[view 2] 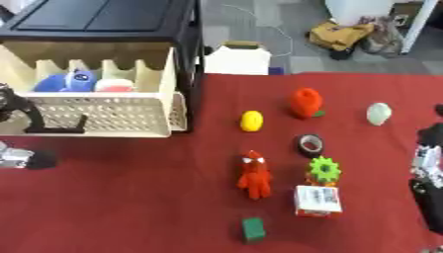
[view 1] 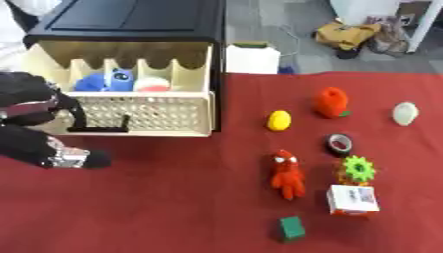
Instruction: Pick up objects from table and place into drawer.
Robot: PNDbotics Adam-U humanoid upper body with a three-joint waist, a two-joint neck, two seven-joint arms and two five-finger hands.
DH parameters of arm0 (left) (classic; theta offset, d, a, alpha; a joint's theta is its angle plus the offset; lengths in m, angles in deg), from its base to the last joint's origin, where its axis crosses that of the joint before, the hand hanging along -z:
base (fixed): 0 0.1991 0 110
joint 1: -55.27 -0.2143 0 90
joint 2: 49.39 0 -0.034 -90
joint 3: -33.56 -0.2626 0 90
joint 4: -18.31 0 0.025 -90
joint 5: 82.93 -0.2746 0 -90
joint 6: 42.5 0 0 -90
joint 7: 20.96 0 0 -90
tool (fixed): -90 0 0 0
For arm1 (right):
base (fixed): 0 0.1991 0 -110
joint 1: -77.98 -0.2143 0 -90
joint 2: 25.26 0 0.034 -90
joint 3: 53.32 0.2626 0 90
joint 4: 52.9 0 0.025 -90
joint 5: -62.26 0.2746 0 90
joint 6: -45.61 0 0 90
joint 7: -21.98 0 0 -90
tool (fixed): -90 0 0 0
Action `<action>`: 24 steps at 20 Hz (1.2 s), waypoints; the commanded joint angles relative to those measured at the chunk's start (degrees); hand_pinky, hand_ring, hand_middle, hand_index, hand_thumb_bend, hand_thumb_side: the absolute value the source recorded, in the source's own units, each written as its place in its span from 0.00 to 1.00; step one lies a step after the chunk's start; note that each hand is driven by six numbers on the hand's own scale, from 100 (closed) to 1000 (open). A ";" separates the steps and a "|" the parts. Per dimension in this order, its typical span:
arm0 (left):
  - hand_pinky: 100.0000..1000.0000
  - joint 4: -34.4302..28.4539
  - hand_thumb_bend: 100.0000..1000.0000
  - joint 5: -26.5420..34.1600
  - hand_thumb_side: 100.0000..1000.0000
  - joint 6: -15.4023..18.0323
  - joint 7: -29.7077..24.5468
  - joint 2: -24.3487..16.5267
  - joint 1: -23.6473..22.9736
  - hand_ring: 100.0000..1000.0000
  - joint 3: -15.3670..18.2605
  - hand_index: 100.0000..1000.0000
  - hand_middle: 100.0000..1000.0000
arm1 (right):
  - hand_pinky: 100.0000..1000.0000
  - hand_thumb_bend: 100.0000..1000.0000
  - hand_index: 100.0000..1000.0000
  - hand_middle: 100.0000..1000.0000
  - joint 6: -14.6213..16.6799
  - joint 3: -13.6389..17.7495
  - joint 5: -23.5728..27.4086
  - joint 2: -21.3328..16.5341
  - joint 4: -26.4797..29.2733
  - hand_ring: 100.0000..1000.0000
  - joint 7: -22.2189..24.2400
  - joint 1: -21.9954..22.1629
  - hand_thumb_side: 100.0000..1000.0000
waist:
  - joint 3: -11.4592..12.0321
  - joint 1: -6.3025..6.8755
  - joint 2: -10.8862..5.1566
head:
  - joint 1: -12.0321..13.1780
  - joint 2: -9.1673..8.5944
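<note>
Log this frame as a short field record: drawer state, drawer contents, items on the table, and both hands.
drawer: pulled open
in drawer: blue plush toy; a red and white thing
on table: yellow lemon, red plush figure, tape roll, green gear, green block
left hand: at the drawer's left front
right hand: at right edge

Table covered in a red cloth (view 1: pixel 173 207), with a black drawer cabinet (view 1: pixel 138 20) at its far left. Resting on the cloth: yellow piece (view 1: pixel 279 120), orange toy (view 1: pixel 331 102), pale object (view 1: pixel 404 112), tape roll (view 1: pixel 340 144), red figure (view 1: pixel 287 175), green gear (view 1: pixel 356 168), small box (view 1: pixel 352 199), green block (view 1: pixel 290 229).
</note>
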 commanded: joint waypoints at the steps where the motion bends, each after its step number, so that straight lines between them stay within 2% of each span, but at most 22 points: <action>1: 0.00 -0.91 0.64 -0.18 1.00 -0.77 -0.48 -2.57 0.41 0.00 1.14 0.75 0.00 | 0.51 0.00 0.72 0.37 0.04 0.53 0.33 -0.45 0.77 0.49 -0.06 -0.27 0.73 | 0.01 -0.02 -1.23 | 0.16 -0.65; 3: 0.00 -1.01 0.64 -0.11 1.00 -0.85 -0.43 -2.54 0.35 0.00 1.19 0.75 0.00 | 0.51 0.00 0.72 0.37 -0.01 0.54 0.31 -0.42 0.77 0.49 -0.05 -0.25 0.73 | 0.02 -0.07 -1.23 | 0.21 -0.66; 7: 0.00 -1.70 0.63 0.69 1.00 -1.12 -0.26 -2.43 0.47 0.00 1.29 0.84 0.00 | 0.51 0.00 0.72 0.37 -0.10 0.54 0.28 -0.42 0.77 0.49 -0.09 -0.21 0.74 | 0.03 -0.14 -1.28 | 0.27 -0.71; 13: 0.00 -2.63 0.62 0.47 1.00 -1.75 -0.16 -2.63 0.50 0.00 2.21 0.87 0.00 | 0.51 0.00 0.72 0.37 -0.16 0.59 0.27 -0.44 0.77 0.49 -0.14 -0.11 0.74 | 0.19 -0.18 -1.45 | 0.23 -0.72; 18: 0.00 -3.12 0.62 0.39 1.00 -1.82 -0.61 -2.80 0.13 0.00 2.93 0.95 0.00 | 0.51 0.00 0.72 0.37 -0.22 0.61 0.29 -0.40 0.77 0.49 -0.14 -0.05 0.74 | 0.20 -0.23 -1.50 | 0.21 -0.77; 24: 0.00 -4.49 0.60 1.52 1.00 -1.56 0.29 -2.68 0.55 0.00 4.63 0.90 0.00 | 0.51 0.00 0.72 0.37 -0.24 0.69 0.29 -0.42 0.77 0.49 -0.20 0.03 0.74 | 0.25 -0.26 -1.62 | 0.10 -0.57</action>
